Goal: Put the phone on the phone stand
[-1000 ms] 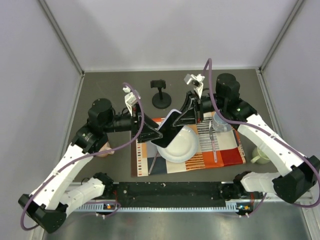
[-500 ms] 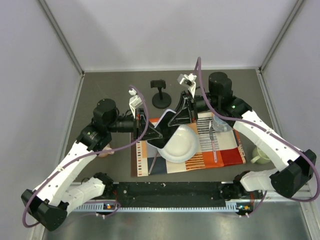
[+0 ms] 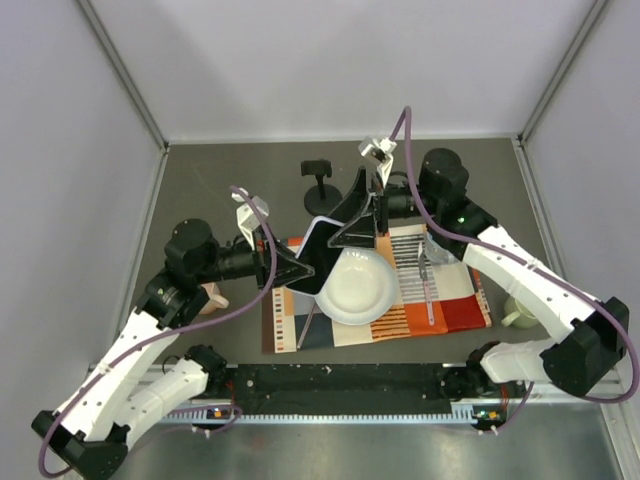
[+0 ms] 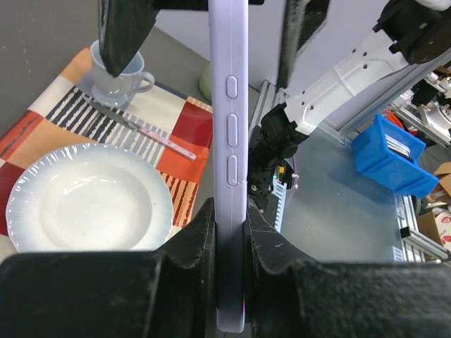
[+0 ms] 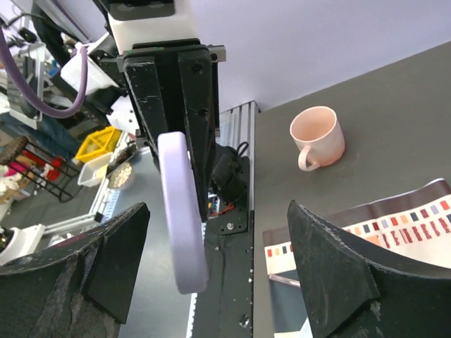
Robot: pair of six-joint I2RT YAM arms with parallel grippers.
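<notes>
The left gripper (image 4: 229, 229) clamps the phone (image 4: 229, 134) by one end, its long axis running away from the wrist. The right gripper (image 5: 218, 243) stands spread wide around its far end. The stand (image 3: 321, 188) sits just beyond, nearer the right arm.

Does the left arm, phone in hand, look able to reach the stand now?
Probably, but not yet: the left hand grips the phone, while the open right hand straddles its far end, just short of the stand. Once that withdraws, the way looks free.
</notes>
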